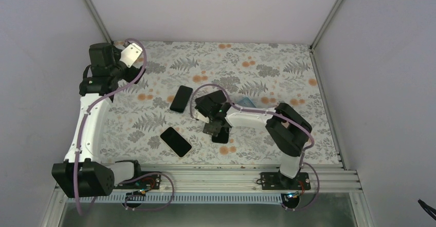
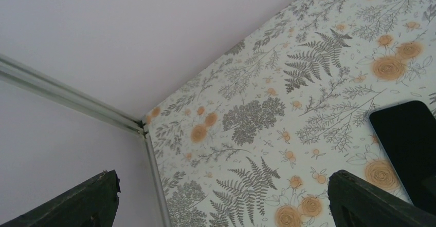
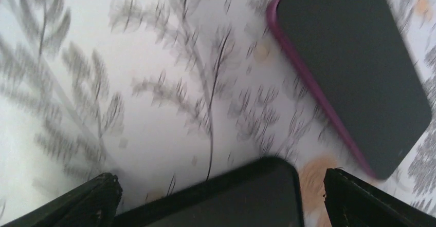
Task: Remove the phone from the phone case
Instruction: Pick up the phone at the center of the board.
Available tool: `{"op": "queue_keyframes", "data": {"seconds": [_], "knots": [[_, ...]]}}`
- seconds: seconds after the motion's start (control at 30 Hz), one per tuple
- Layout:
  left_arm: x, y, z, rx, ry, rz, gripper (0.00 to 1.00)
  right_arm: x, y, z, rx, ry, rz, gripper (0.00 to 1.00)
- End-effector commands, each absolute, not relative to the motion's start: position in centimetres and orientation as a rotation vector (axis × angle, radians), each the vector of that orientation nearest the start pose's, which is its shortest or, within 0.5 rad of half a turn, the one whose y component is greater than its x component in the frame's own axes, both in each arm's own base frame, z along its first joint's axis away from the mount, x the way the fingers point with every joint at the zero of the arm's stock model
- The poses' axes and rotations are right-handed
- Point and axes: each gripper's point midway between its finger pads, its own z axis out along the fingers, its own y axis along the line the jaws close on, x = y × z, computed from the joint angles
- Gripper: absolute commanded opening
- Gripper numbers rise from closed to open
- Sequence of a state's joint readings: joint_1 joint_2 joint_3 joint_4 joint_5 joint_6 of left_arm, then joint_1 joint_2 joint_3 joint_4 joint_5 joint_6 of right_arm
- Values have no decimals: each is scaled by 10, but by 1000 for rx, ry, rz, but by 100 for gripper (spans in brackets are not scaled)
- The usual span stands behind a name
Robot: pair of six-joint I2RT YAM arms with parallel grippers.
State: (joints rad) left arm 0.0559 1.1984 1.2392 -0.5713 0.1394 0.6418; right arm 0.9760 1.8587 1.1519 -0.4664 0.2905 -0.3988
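Step in hand: approach. Right gripper (image 3: pixel 221 178), fingers spread wide, hovers over the black phone (image 3: pixel 241 199) at lower centre. Next: descend, clamp its edges. Left gripper (image 2: pixel 223 175) likewise spread.

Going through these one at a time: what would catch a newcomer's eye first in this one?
The right gripper hangs open, low over a black phone near the middle of the flower-patterned table. A phone in a purple case lies flat close by, apart from the black one. The left gripper is open too, up at the table's far left corner.
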Motion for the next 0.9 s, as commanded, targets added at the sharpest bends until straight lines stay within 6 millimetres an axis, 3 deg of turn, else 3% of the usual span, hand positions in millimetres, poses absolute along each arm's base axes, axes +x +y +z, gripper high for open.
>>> {"op": "queue_keyframes", "data": {"seconds": [0.0,0.17,0.33,0.6,0.87], "knots": [[378,-3,319,673,1943,230,100,243,275,25,-1683,2197,-272,98],[382,-8,312,685,1955,165,100,212,245,16,-1726,2316,-217,99],[387,-14,307,683,1969,91,100,199,220,4,-1747,2389,-206,100],[390,-18,303,665,1979,43,100,220,199,-4,-1614,2555,-90,100],[386,-24,296,687,2003,-9,100,205,184,-24,-1644,2715,60,100]]}}
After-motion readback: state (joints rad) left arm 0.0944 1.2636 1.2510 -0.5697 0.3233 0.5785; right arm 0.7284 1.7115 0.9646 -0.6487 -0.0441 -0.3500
